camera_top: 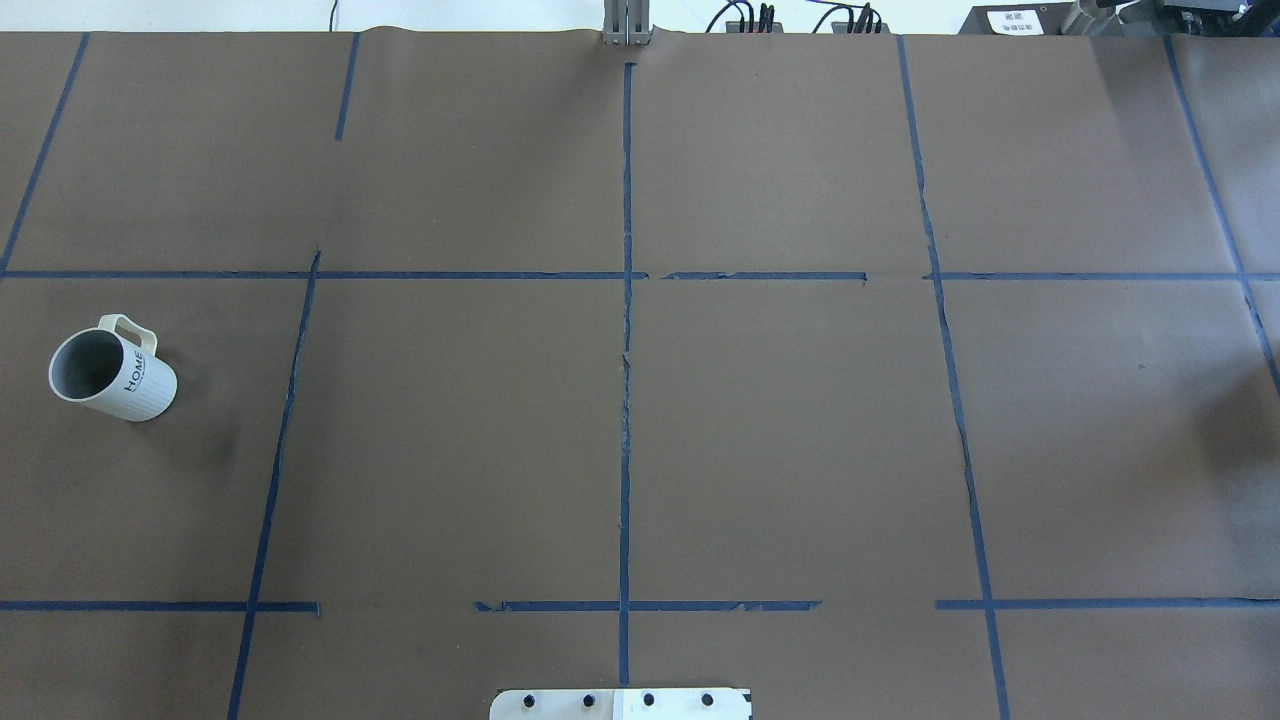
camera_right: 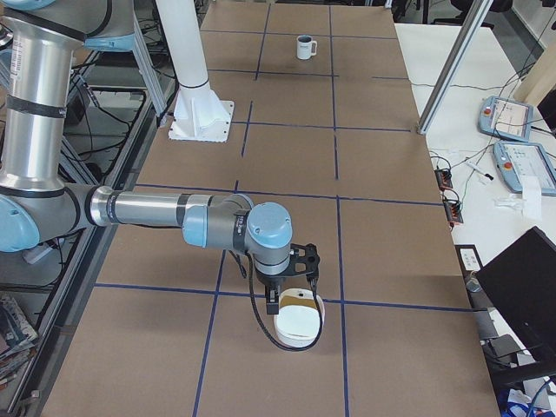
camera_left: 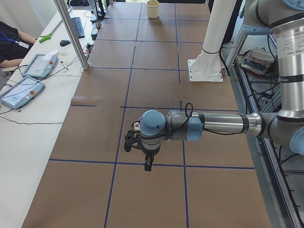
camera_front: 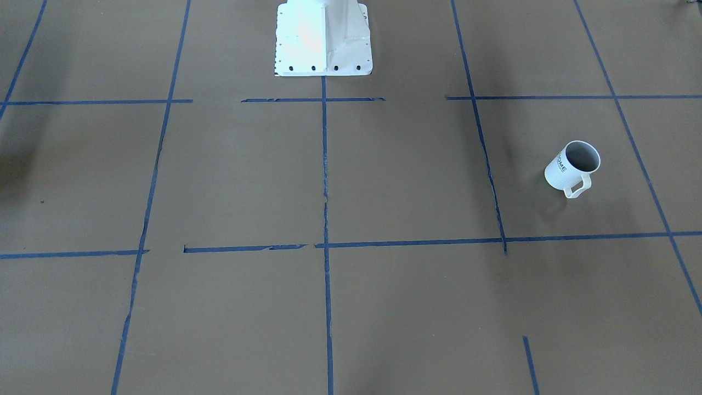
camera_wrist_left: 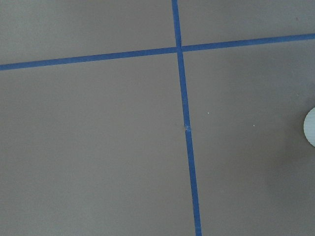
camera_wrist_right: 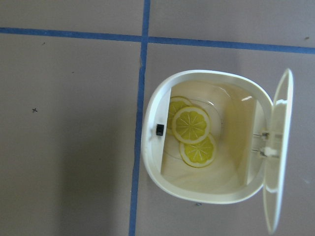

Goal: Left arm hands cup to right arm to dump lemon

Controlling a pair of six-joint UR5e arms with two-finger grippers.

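The cup (camera_top: 110, 375) is a white mug with a grey inside and black "HOME" lettering. It stands upright on the brown table at the robot's far left, handle turned away from the robot. It also shows in the front-facing view (camera_front: 572, 167) and, small, at the far end of the exterior right view (camera_right: 305, 48). The lemon is visible in the white bin; what shows of the cup's inside is plain grey. My left gripper (camera_left: 147, 164) hangs finger-down over the table, and I cannot tell its state. My right gripper (camera_right: 293, 291) hovers over a white bin, state unclear.
A white lidded bin (camera_wrist_right: 231, 147) (camera_right: 298, 323) with its lid (camera_wrist_right: 277, 147) swung open holds three yellow citrus slices (camera_wrist_right: 191, 125); it sits under the right wrist. The white robot base (camera_top: 620, 704) stands at the table's near edge. Blue tape lines grid the table. Operator tablets lie on a side desk (camera_left: 21, 90).
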